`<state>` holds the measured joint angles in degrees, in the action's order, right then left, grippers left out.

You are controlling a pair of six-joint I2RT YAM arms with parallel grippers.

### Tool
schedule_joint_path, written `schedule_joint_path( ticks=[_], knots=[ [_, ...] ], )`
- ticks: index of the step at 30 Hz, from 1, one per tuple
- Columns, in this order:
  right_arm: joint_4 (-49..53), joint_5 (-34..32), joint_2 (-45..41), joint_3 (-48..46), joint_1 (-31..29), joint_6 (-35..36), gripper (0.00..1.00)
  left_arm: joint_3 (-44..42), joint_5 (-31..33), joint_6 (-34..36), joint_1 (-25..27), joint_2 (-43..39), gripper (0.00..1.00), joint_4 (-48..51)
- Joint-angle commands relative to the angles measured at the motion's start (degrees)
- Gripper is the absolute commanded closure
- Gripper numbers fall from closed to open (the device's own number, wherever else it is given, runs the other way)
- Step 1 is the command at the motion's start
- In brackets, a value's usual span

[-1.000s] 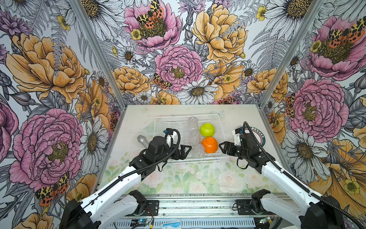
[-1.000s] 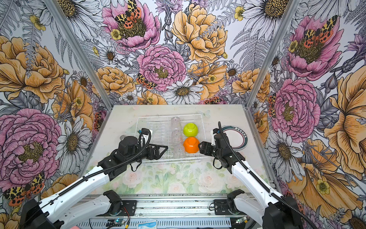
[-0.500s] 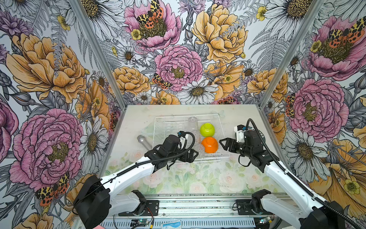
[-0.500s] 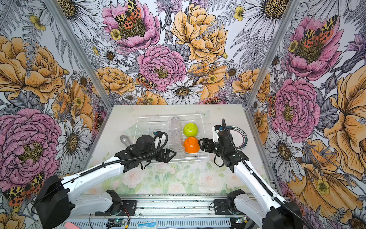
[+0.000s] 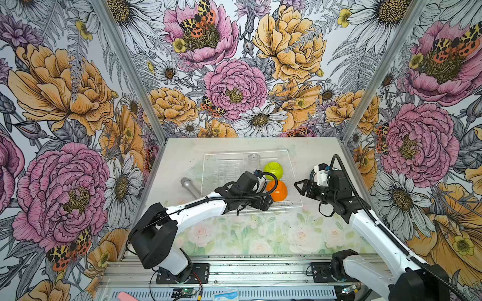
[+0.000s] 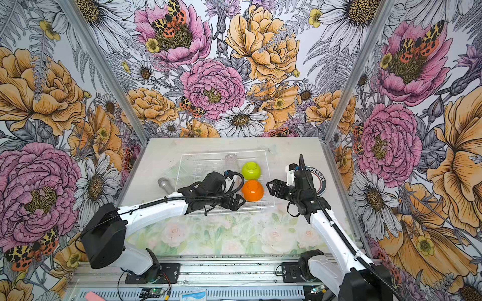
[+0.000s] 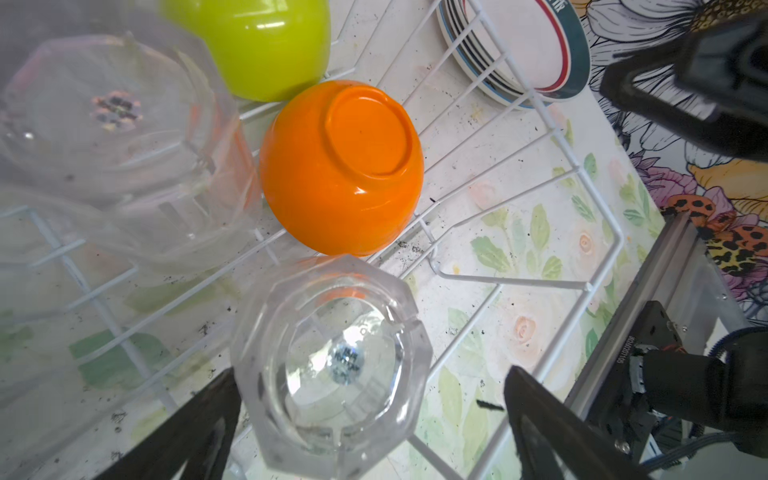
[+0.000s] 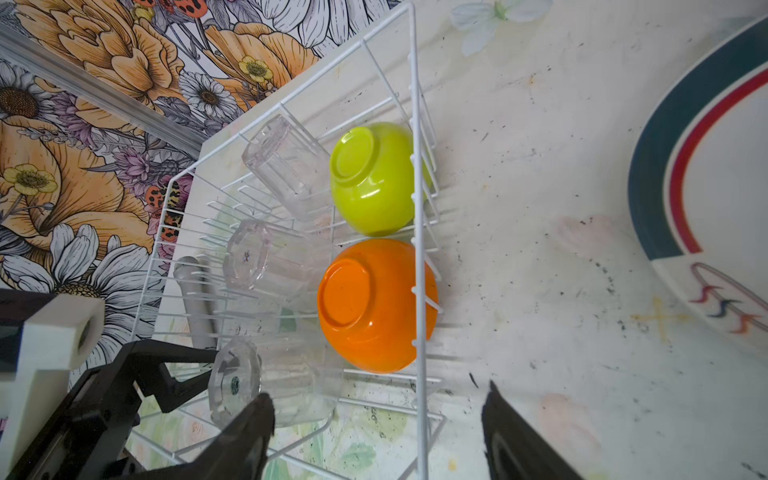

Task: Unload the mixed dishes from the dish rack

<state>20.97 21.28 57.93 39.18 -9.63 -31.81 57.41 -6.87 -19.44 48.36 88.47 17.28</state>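
The left claw [image 7: 372, 374] is spread wide, its jaws set either side of an upturned clear tumbler [image 7: 332, 365] at the near edge of the dish rack [image 5: 224, 169]; no squeeze is seen. The right claw [image 8: 378, 392] is held apart too, empty, at the rack's right rim. Inside the rack, an orange bowl [image 7: 340, 166] and a lime-green bowl [image 7: 266, 41] are seen upside down along that right side, with two more tumblers [image 8: 282, 166] beside them. The plates [image 7: 519, 54] are stacked on the counter [image 8: 540, 208] right of the rack. A grey cylinder [image 5: 189, 185] is seen lying outside its left side.
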Motion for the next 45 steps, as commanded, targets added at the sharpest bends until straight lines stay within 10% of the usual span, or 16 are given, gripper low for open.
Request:
schedule_joint_path(
  ticks=[1,11,31,45],
  knots=[
    [3.9,-0.9,-1.4,1.1,1.3,4.5,0.21,2.4,5.3,2.0,1.2,2.6,0.01,2.6],
    [17.1,-14.9,2.0,5.4,5.0,13.9,0.19,2.5,13.2,0.0,2.3,5.1,0.01,2.6],
    [15.6,1.2,-5.2,10.8,5.7,5.5,0.19,0.0,12.9,3.1,0.3,-4.8,0.36,2.6],
    [2.9,3.1,-5.9,6.3,-3.0,-4.9,0.2,-3.7,1.0,-1.3,-12.4,-18.8,0.41,-2.2]
  ],
)
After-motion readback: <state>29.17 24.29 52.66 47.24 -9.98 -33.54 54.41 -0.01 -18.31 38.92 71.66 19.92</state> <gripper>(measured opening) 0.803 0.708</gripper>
